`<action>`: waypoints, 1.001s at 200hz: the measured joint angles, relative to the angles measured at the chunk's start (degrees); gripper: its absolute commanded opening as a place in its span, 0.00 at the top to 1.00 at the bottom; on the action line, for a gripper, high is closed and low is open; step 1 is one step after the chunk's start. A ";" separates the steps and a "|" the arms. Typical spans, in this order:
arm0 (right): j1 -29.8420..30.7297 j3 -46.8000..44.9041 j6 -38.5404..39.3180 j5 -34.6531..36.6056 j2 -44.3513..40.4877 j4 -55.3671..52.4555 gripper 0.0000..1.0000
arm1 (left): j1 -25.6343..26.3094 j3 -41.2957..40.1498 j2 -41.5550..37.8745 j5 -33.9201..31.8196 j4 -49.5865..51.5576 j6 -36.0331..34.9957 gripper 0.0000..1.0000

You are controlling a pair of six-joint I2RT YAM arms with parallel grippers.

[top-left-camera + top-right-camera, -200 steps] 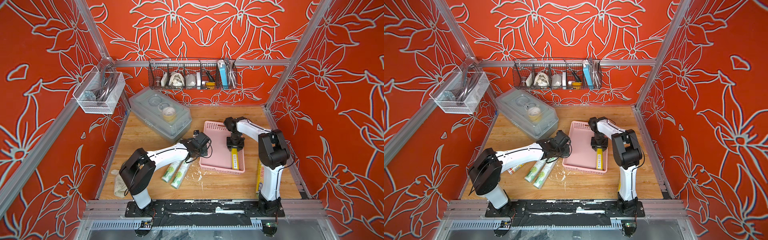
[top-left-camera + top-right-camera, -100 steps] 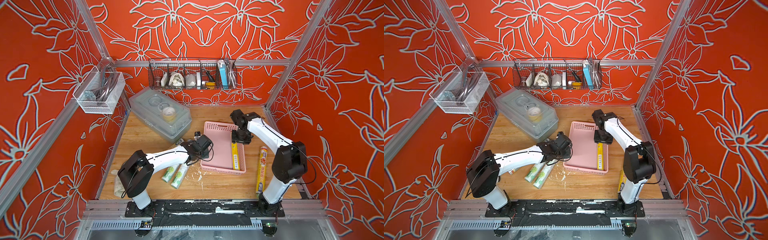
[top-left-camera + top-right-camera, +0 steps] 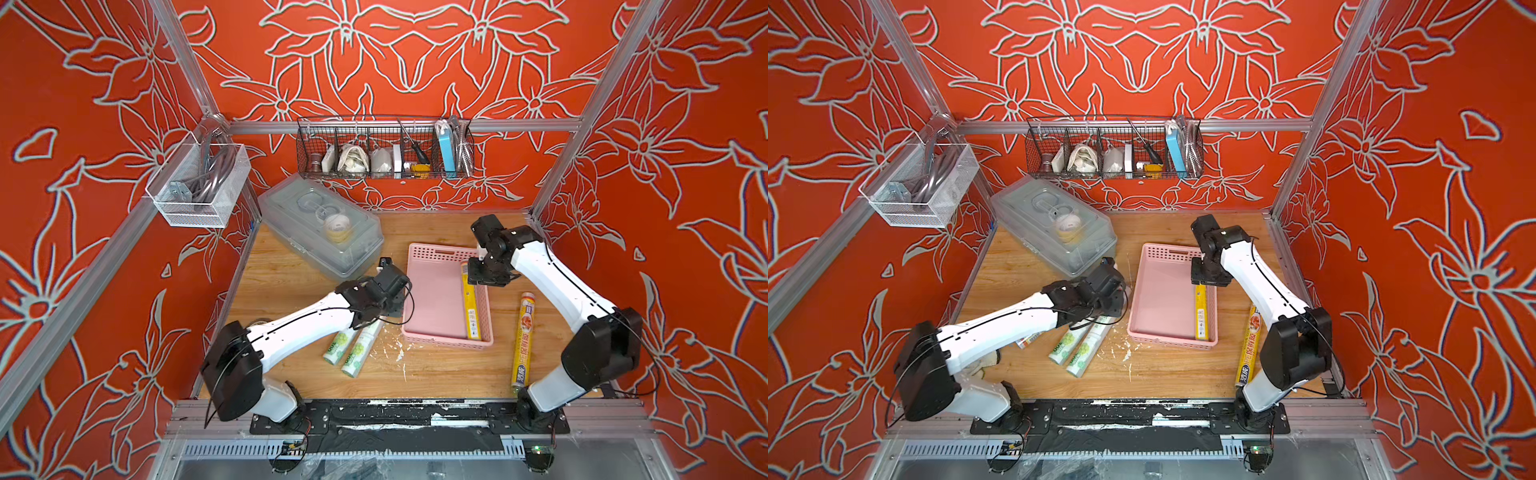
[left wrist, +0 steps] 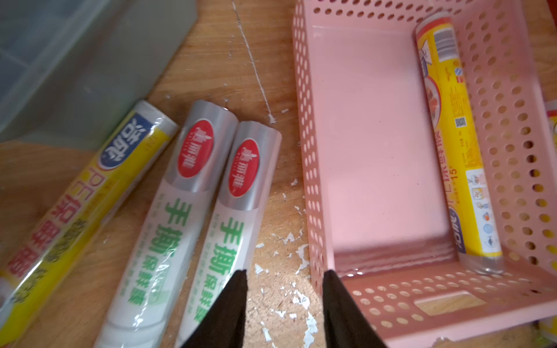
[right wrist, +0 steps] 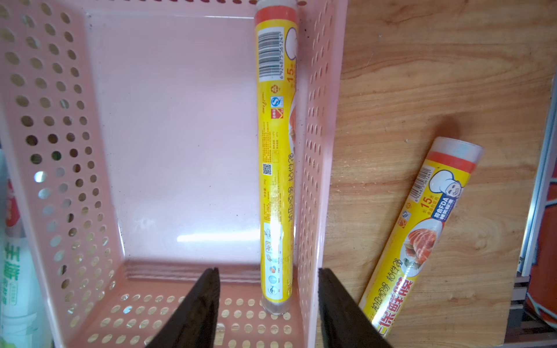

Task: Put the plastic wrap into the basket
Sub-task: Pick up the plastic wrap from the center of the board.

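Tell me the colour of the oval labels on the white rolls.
Red oval labels, clearest in the left wrist view.

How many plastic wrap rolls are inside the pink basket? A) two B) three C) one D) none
C: one yellow roll lies in the pink basket, along a side wall; the white-and-green pair, a second yellow roll and a third yellow roll lie on the table outside it.
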State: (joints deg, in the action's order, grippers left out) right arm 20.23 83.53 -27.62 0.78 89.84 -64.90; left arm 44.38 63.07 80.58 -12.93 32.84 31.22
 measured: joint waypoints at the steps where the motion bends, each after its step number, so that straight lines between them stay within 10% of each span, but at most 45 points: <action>1: 0.00 -0.04 0.04 -0.04 -0.07 0.00 0.47 | -0.15 -0.04 -0.20 0.00 0.07 -0.22 0.55; 71: 3.06 -3.52 1.14 -5.75 -4.04 1.07 0.47 | -5.05 -7.76 -9.01 5.79 5.70 -5.90 0.53; 200: 5.03 -5.73 1.62 -6.84 -6.82 0.85 0.47 | -2.80 -13.09 1.77 8.96 5.16 -6.12 0.40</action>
State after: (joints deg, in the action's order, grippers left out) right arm 25.26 77.80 -26.00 -6.07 83.02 -64.05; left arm 41.58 49.98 82.35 -3.97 38.00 25.10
